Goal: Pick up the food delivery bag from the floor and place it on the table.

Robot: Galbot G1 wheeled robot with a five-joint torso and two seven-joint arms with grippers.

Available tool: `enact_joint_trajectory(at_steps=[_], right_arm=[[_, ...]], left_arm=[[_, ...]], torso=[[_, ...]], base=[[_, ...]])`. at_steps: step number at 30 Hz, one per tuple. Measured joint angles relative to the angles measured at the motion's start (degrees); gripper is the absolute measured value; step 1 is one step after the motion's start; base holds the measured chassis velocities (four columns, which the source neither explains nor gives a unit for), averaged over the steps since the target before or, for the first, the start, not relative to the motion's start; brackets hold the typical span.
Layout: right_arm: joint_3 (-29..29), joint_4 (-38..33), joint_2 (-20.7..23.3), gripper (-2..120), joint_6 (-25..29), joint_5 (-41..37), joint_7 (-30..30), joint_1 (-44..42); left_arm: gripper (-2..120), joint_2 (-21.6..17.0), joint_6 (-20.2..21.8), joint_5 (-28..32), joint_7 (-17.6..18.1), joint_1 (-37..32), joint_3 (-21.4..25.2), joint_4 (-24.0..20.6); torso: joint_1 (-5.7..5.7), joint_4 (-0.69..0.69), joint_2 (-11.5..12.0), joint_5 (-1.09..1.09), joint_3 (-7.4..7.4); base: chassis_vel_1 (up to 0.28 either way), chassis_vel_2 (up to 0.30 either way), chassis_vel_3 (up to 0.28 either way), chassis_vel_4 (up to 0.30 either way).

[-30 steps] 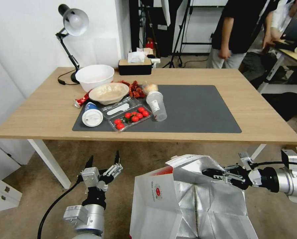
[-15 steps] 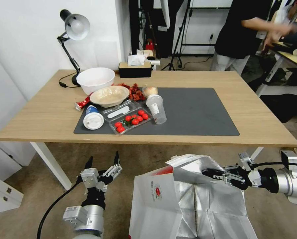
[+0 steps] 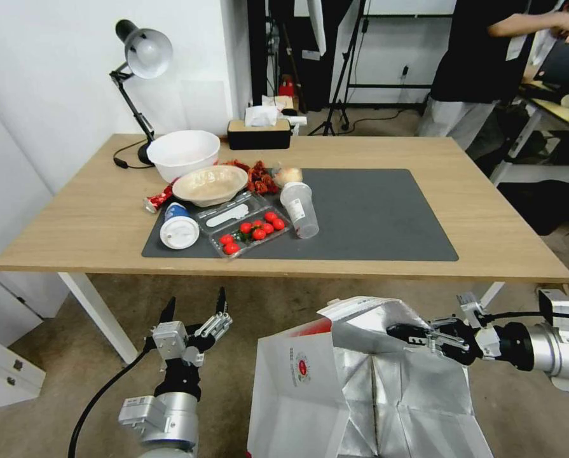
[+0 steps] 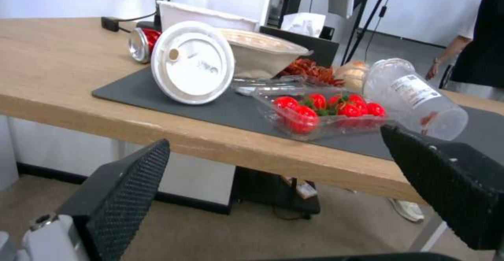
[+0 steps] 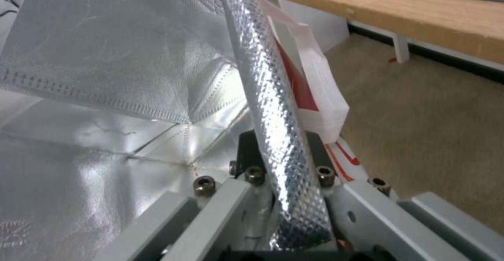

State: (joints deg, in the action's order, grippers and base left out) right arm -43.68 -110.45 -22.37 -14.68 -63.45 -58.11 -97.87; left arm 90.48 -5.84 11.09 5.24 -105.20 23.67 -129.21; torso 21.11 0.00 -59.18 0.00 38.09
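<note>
Right gripper (image 3: 404, 332) is clamped on the foil rim of the food delivery bag (image 3: 309, 381), which sits below the near edge of the table (image 3: 386, 270), over the floor (image 3: 74, 362). The bag's base is cut off, so it may be lifted or not. Left gripper (image 3: 195, 310) hangs beside the bag, fingers spread, empty. Up on the table, bowls (image 3: 184, 151), a tomato tray (image 3: 251, 230), a tipped cup (image 3: 300, 208) and a lidded cup (image 3: 178, 230) crowd the mat's (image 3: 386, 216) left half.

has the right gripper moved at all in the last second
No. The right gripper stays clamped on the foil rim of the food delivery bag, at the same spot below the table edge.
</note>
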Motion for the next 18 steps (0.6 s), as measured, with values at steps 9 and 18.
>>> enact_joint_trajectory(at_steps=[9,18], right_arm=[[-3.69,-0.35,0.89,0,-0.42,-2.33,0.21,-0.55],[-6.99,-0.77,1.49,0,-0.77,-4.16,0.58,-1.54]], left_arm=[[100,-0.36,-0.24,0.00,0.21,0.16,0.15,-0.39],[100,-0.48,-0.49,0.00,0.24,0.23,0.06,-0.43]], torso=[[-0.08,0.00,0.20,0.00,-0.11],[-0.12,0.00,0.26,0.00,-0.15]], base=[[0.000,0.000,0.000,0.000],[0.000,0.000,0.000,0.000]])
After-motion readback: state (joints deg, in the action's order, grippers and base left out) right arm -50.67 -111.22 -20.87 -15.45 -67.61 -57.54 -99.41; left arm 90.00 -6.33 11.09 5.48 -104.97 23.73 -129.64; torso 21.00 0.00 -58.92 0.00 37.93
